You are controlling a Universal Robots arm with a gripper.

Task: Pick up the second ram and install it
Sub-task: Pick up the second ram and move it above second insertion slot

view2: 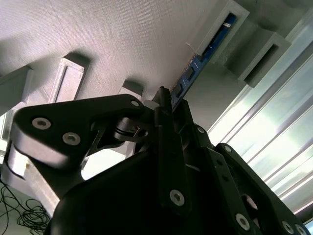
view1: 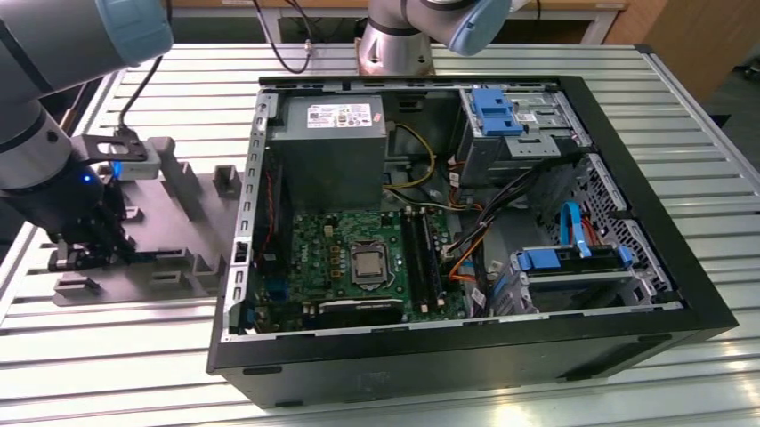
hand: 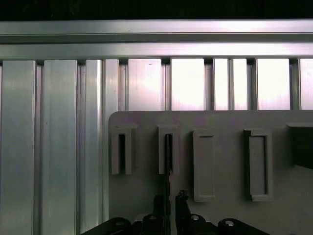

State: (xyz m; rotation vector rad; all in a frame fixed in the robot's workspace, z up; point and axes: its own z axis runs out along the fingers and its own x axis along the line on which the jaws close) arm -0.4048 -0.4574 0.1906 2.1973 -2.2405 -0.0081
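One second ram, seemingly tight between narrow jaws, far end in one fixture slot.

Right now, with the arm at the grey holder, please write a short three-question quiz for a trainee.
1. True or false: the second ram is already seated on the motherboard.
2. The gripper is nearest to: A) the power supply, B) the second ram, C) the blue drive caddy.
3. Fill in: the grey holder lies on the exterior view's ____ of the computer case.
Key: 1 false, it stands in the grey holder; 2 B; 3 left.
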